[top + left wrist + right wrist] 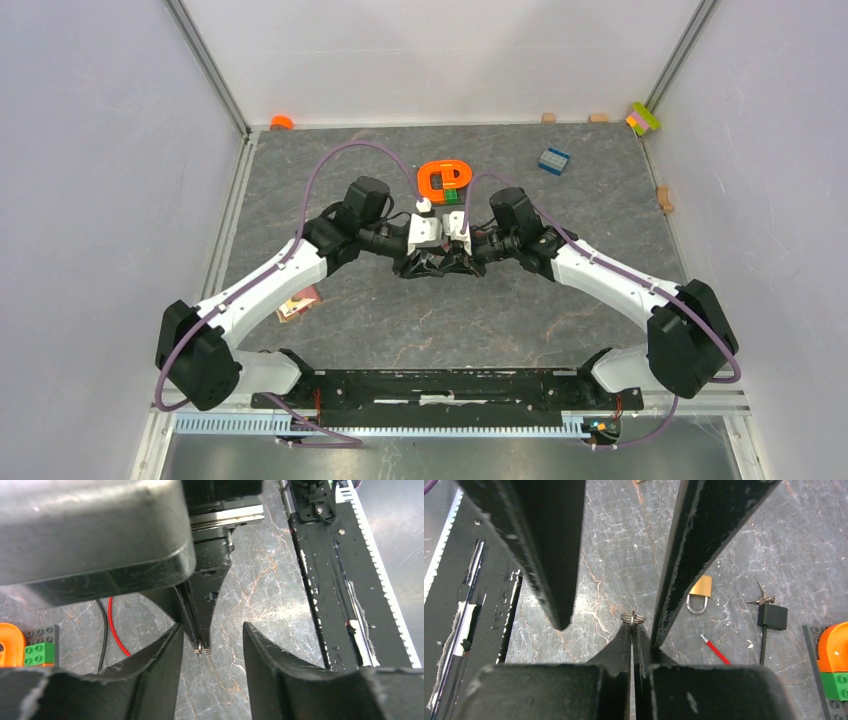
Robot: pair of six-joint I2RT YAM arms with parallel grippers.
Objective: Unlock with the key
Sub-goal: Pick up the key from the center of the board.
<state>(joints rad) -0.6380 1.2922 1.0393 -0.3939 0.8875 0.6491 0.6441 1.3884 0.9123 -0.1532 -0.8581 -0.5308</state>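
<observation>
Right fingers (621, 645) clench a key ring (632, 618) between the spread left fingers (549, 570), a brass padlock (700, 595) on the counter (614, 555) nearby.

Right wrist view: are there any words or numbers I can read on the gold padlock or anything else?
No text can be read anywhere.
Gold padlock: any marking is too small to tell.
Black lock: no marking shows.
Key ring: no tag or writing shows.
</observation>
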